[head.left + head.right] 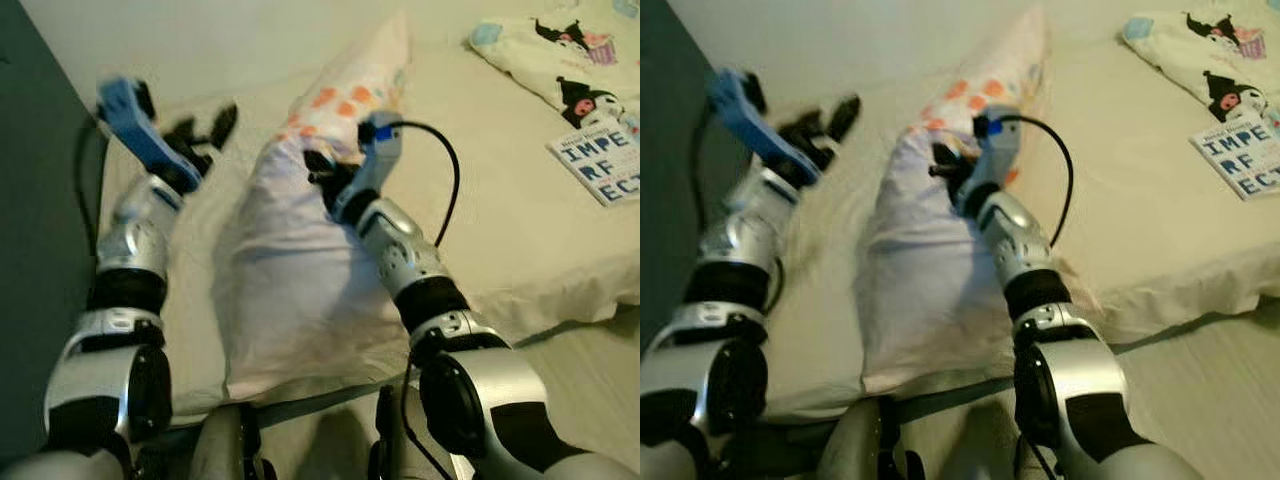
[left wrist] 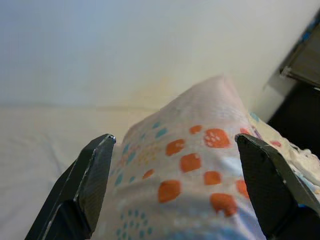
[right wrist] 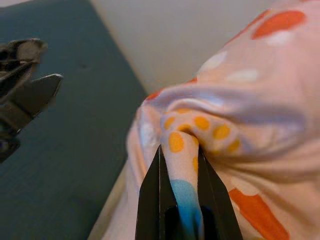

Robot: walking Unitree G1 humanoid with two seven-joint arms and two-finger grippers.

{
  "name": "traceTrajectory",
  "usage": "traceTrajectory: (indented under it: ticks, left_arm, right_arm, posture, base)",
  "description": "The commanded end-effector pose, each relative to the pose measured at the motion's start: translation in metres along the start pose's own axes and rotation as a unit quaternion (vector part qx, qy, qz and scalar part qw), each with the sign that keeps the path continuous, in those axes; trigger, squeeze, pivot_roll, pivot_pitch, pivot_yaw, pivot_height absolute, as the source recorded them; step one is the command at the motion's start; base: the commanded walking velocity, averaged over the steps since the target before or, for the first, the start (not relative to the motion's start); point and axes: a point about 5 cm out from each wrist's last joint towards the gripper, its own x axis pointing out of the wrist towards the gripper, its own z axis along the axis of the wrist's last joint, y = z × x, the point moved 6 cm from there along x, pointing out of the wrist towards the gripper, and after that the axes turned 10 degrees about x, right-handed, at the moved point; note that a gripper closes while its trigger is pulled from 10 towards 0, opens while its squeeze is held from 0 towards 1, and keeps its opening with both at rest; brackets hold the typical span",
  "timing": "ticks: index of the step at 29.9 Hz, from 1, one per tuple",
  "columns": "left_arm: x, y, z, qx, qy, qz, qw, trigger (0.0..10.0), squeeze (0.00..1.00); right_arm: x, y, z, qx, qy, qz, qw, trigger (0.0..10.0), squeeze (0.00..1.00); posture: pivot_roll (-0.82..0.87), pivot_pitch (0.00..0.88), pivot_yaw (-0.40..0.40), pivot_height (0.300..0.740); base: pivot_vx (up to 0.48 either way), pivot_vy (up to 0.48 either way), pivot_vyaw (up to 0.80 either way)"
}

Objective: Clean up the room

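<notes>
A long pale pillow (image 1: 300, 250) with orange and blue dots lies lengthwise on the cream bed (image 1: 500, 230). My right gripper (image 1: 322, 168) is shut on a fold of the pillow's cover near its middle. The right wrist view shows the spotted fabric pinched between the two fingers (image 3: 150, 200). My left gripper (image 1: 205, 130) hovers open to the left of the pillow, above the sheet. In the left wrist view the pillow's far end (image 2: 200, 165) sits beyond the spread fingers (image 2: 90, 185), and they do not touch it.
At the bed's right side lies a white book (image 1: 600, 160) with large letters. Behind it is a blanket (image 1: 560, 60) printed with cartoon characters. A dark teal wall (image 1: 40, 200) runs along the left. The bed's near edge and the floor (image 1: 590, 380) are at lower right.
</notes>
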Motion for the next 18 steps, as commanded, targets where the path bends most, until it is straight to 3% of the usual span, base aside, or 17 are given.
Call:
traceTrajectory:
  ticks: [1, 6, 7, 8, 10, 12, 15, 16, 17, 18]
  left_arm:
    - [-0.010, 0.009, -0.016, 0.013, 0.030, 0.010, 0.999, 0.0, 1.00]
    - [-0.028, 0.000, -0.054, 0.044, 0.079, -0.005, 0.996, 0.0, 1.00]
    - [-0.033, -0.002, -0.067, 0.051, 0.097, -0.009, 0.994, 0.0, 0.96]
    - [-0.033, -0.002, -0.067, 0.051, 0.097, -0.009, 0.994, 0.0, 0.96]
    - [-0.047, -0.013, -0.096, 0.058, 0.135, -0.024, 0.989, 0.0, 0.92]
    - [-0.049, -0.016, -0.100, 0.058, 0.140, -0.028, 0.988, 0.0, 0.92]
    - [-0.056, -0.031, -0.117, 0.029, 0.156, -0.035, 0.987, 0.0, 0.86]
    - [-0.056, -0.031, -0.117, 0.029, 0.156, -0.035, 0.987, 0.0, 0.86]
    - [-0.059, -0.036, -0.125, 0.016, 0.165, -0.030, 0.986, 0.0, 0.75]
    - [-0.059, -0.036, -0.125, 0.016, 0.165, -0.030, 0.986, 0.0, 0.75]
  right_arm:
    - [0.002, 0.012, 0.007, -0.010, -0.019, 0.028, 0.999, 0.0, 0.00]
    - [-0.018, -0.015, -0.014, -0.012, 0.000, -0.004, 1.000, 0.0, 0.00]
    - [-0.024, -0.023, -0.016, -0.014, 0.001, -0.017, 1.000, 0.0, 0.00]
    - [-0.024, -0.023, -0.016, -0.014, 0.001, -0.017, 1.000, 0.0, 0.00]
    - [-0.042, -0.045, -0.018, -0.021, 0.003, -0.060, 0.998, 0.0, 0.00]
    - [-0.046, -0.049, -0.018, -0.023, 0.004, -0.071, 0.997, 0.0, 0.00]
    - [-0.080, -0.090, -0.028, -0.064, 0.036, -0.163, 0.984, 0.0, 0.00]
    - [-0.080, -0.090, -0.028, -0.064, 0.036, -0.163, 0.984, 0.0, 0.00]
    - [-0.100, -0.120, -0.028, -0.067, 0.042, -0.231, 0.970, 0.0, 0.00]
    - [-0.100, -0.120, -0.028, -0.067, 0.042, -0.231, 0.970, 0.0, 0.00]
  posture:
    - [-0.05, 0.169, 0.039, 0.601]
    - [-0.05, 0.183, 0.042, 0.601]
    - [-0.06, 0.189, 0.046, 0.601]
    - [-0.06, 0.189, 0.046, 0.601]
    - [-0.07, 0.193, 0.051, 0.601]
    - [-0.07, 0.193, 0.051, 0.601]
    - [-0.08, 0.208, 0.066, 0.601]
    - [-0.08, 0.208, 0.066, 0.601]
    - [-0.09, 0.214, 0.072, 0.601]
    - [-0.09, 0.214, 0.072, 0.601]
  base:
    - [0.000, 0.000, 0.00]
    - [0.000, 0.000, 0.00]
    - [0.000, 0.000, 0.00]
    - [0.000, 0.000, 0.00]
    - [0.000, 0.000, 0.00]
    - [0.000, 0.000, 0.00]
    - [0.000, 0.000, 0.00]
    - [0.000, 0.000, 0.00]
    - [0.000, 0.000, 0.00]
    - [0.000, 0.000, 0.00]
